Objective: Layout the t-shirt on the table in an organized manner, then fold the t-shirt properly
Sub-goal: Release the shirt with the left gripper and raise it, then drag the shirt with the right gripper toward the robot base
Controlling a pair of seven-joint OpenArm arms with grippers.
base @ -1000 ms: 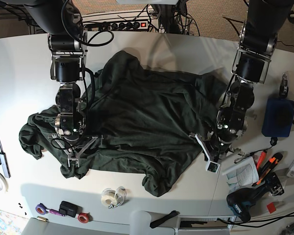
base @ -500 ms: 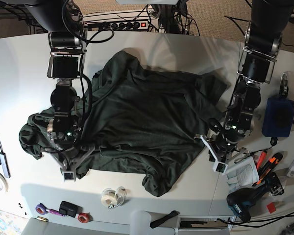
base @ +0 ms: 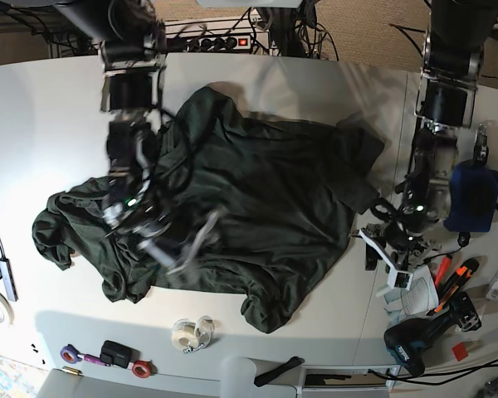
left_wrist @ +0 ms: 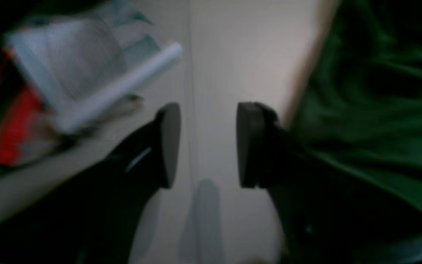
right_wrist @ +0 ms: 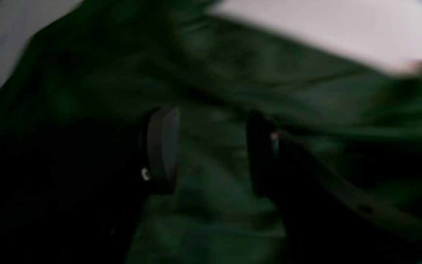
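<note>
The dark green t-shirt [base: 266, 199] lies spread and wrinkled on the white table [base: 50, 108], with one sleeve bunched at the far left. My right gripper [base: 191, 249], blurred by motion, hovers over the shirt's lower left part. In the right wrist view it [right_wrist: 211, 150] is open, with green fabric [right_wrist: 233, 73] below the gap and nothing pinched. My left gripper [base: 386, 261] is just off the shirt's right edge. In the left wrist view it [left_wrist: 203, 145] is open over bare table [left_wrist: 214, 55], and the shirt [left_wrist: 372, 110] lies to its right.
A blue pouch [base: 471, 197] sits at the right edge. A folded booklet [base: 411, 294], orange-handled cutters [base: 448, 278] and a drill [base: 419, 336] crowd the space beside my left gripper. Tape rolls [base: 191, 332] lie near the front edge. A power strip [base: 212, 40] is at the back.
Both grippers have opened and let go of the shirt's lower hem. The left arm moved right, off the shirt. The right arm swung up and rightward over the fabric.
</note>
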